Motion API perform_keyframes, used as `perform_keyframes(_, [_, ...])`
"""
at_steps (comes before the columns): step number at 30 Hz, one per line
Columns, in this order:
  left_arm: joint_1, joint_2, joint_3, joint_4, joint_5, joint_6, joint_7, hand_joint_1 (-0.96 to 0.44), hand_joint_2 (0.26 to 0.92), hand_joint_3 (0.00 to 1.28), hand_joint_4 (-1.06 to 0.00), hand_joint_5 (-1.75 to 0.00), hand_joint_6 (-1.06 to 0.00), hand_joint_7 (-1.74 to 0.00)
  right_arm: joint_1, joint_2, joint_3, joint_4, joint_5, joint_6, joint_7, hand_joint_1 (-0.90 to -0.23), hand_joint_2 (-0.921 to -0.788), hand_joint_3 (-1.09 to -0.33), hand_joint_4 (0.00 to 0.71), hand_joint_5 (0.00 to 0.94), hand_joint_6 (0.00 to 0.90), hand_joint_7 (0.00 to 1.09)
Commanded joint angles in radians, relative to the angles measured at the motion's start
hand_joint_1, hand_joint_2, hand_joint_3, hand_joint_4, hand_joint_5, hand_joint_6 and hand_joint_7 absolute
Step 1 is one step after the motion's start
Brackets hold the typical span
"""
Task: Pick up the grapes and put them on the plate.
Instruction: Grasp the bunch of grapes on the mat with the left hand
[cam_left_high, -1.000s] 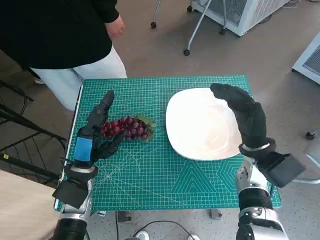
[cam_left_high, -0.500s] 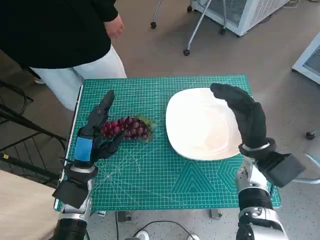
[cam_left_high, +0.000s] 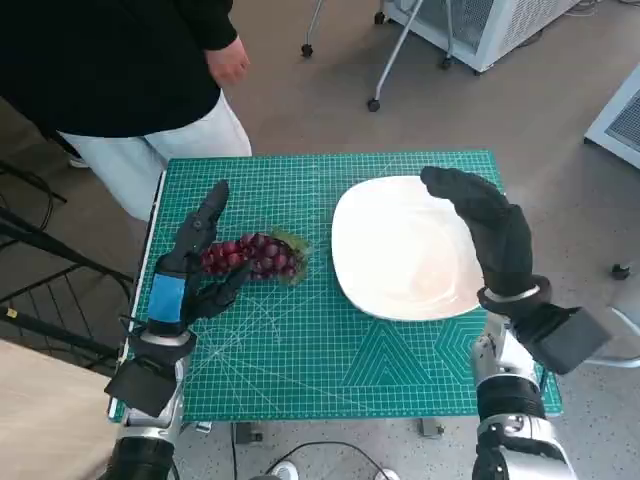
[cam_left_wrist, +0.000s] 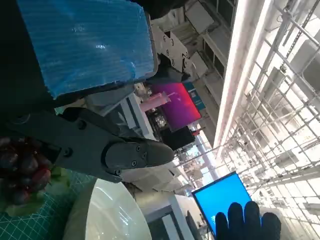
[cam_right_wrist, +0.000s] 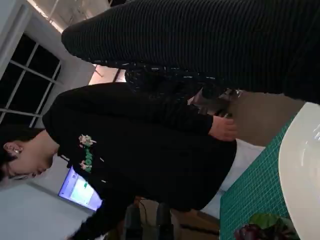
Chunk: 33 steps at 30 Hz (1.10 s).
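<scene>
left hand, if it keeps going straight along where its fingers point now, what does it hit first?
Can't be told: the left hand is open, and seen from above the bunch shows at its spread fingers. Its height above the mat is unclear, so whether it would hit anything is a guess.

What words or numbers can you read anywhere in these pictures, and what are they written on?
None can be read.
Green cutting mat: printed grid lines and ruler marks along its edges, too small to read.
Person's black top: a small pale green emblem on the chest, too blurred to read.
Pink screen and blue screen: glowing, no legible text.
White plate, grapes, blue tape on the left hand: no writing.
</scene>
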Motion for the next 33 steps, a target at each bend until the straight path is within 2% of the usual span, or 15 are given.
perform_keyframes(1, [0.0, 0.008, 0.003, -0.012, -0.006, 0.003, -0.003, -0.4, 0.921, 0.31, -0.31, 0.0, -0.37, 0.0, 0.004, -0.001, 0.002, 0.009, -0.003, 0.012, 0.001, -0.481, -0.921, -0.556, 0.237, 0.001, 0.2, 0.0])
perform_keyframes(25, [0.006, 0.019, 0.008, -0.035, -0.007, 0.02, -0.006, -0.41, 0.921, 0.31, -0.31, 0.0, -0.36, 0.0, 0.004, -0.005, 0.003, 0.009, -0.003, 0.009, 0.006, -0.49, -0.921, -0.553, 0.238, 0.001, 0.199, 0.0])
perform_keyframes(29, [0.011, 0.037, 0.013, -0.073, -0.004, 0.073, -0.009, -0.42, 0.921, 0.26, -0.3, 0.0, -0.34, 0.0, 0.007, -0.005, 0.003, 0.008, -0.003, 0.006, 0.006, -0.491, -0.921, -0.553, 0.239, 0.001, 0.2, 0.0])
perform_keyframes(33, [0.032, 0.067, 0.016, -0.17, 0.046, 0.2, -0.002, -0.45, 0.921, 0.19, -0.26, 0.0, -0.3, 0.0, 0.006, -0.005, 0.002, 0.01, -0.003, 0.007, 0.007, -0.492, -0.921, -0.552, 0.239, 0.001, 0.199, 0.0])
